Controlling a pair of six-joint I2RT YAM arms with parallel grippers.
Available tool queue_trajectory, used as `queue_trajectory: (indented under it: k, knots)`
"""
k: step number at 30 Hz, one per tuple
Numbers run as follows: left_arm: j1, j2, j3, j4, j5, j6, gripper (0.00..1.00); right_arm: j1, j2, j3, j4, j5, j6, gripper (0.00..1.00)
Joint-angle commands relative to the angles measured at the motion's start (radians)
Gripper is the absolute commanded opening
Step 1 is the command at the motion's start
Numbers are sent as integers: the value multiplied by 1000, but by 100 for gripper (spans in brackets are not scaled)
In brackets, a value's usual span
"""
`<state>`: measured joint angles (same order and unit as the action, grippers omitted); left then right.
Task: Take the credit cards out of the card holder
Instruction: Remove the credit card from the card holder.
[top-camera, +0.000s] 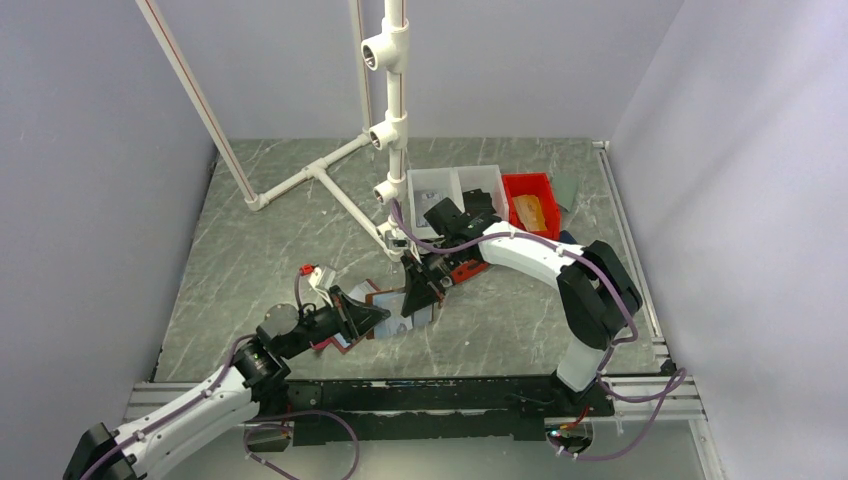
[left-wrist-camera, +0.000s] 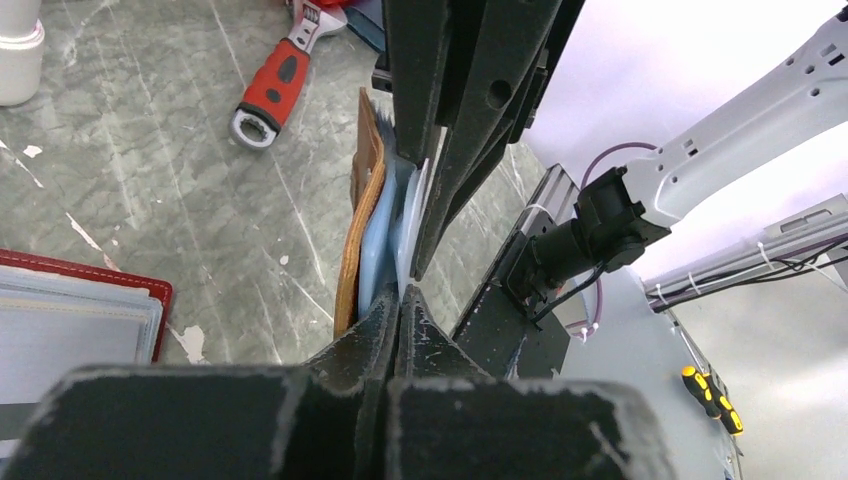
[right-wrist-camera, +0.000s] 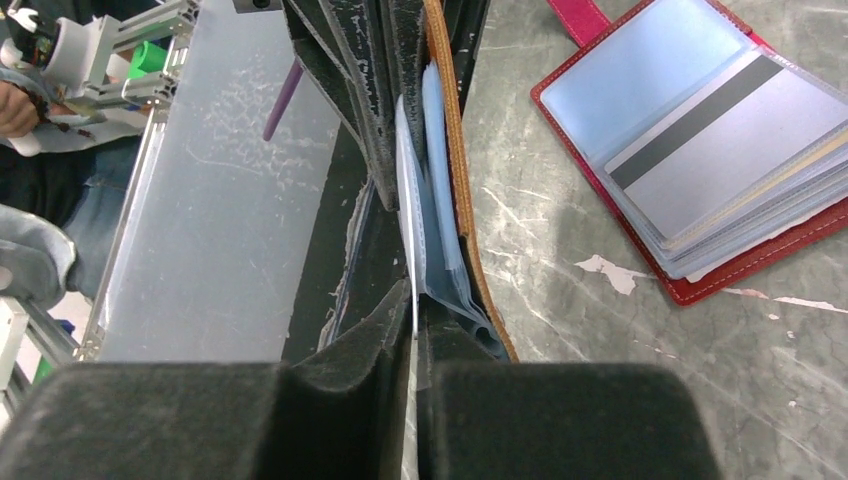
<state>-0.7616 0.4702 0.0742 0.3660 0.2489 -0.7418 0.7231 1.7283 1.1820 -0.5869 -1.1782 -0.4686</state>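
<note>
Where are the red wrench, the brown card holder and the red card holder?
wrench (left-wrist-camera: 277, 80), left wrist view, on its red handle.
brown card holder (left-wrist-camera: 370, 150), left wrist view, on its leather cover.
red card holder (right-wrist-camera: 700, 290), right wrist view, on its red bottom edge.

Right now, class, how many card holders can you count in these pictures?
2. The brown card holder stands on edge, gripped by the left hand and the right hand. The red card holder lies open on the table. Others may be hidden.
</note>
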Motion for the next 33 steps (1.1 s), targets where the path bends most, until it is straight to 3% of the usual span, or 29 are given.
queue_trajectory:
  k: [1,6,12,15,18,28,33]
  knots:
    - [4,-28,8,63,6,-5,0,-2,2,47,-3,-32,-34,12]
    - [3,-110,-2,8,-27,-5,0,-2,6,50,-22,-49,-52,21]
    - [3,-147,-2,-23,-36,-2,0,-2,11,53,-28,-68,-54,22]
    - [3,-127,-4,-7,-30,-4,0,-1,12,55,-26,-81,-45,17]
    - [2,-100,1,6,-29,-4,0,-1,11,64,-40,-86,-58,0]
    - [3,-131,45,-120,-39,26,0,-29,52,143,-286,18,-320,0]
    - [6,-146,52,-152,-22,40,0,-39,58,149,-321,38,-369,0]
